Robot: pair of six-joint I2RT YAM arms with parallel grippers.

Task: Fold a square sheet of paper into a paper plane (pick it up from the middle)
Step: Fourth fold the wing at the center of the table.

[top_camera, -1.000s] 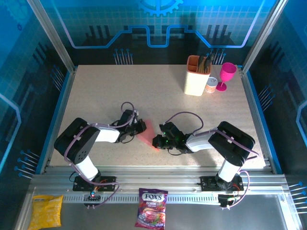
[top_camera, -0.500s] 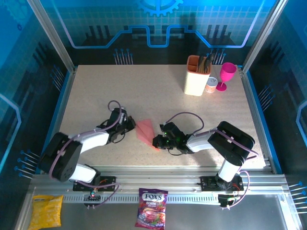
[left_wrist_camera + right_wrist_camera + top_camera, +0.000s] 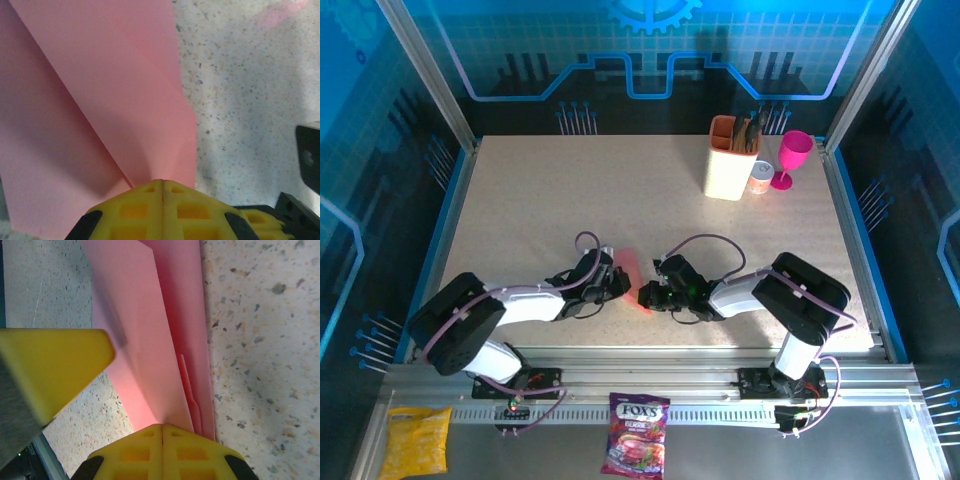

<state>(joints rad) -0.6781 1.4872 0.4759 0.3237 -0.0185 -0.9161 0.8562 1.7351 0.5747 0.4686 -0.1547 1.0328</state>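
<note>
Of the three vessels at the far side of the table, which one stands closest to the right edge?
The magenta goblet, standing right of the small tin and the cream holder.

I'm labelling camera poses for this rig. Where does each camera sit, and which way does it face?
Top external: above and behind the arm bases, looking down at the table; both arms show, left gripper and right gripper meeting at the paper plane.
Left wrist: on the left wrist, looking along its shut yellow fingers at the plane lying under them.
Right wrist: on the right wrist, looking along its own shut fingers at the same plane.
Shared: both wrist views show the plane against the speckled tabletop.
</note>
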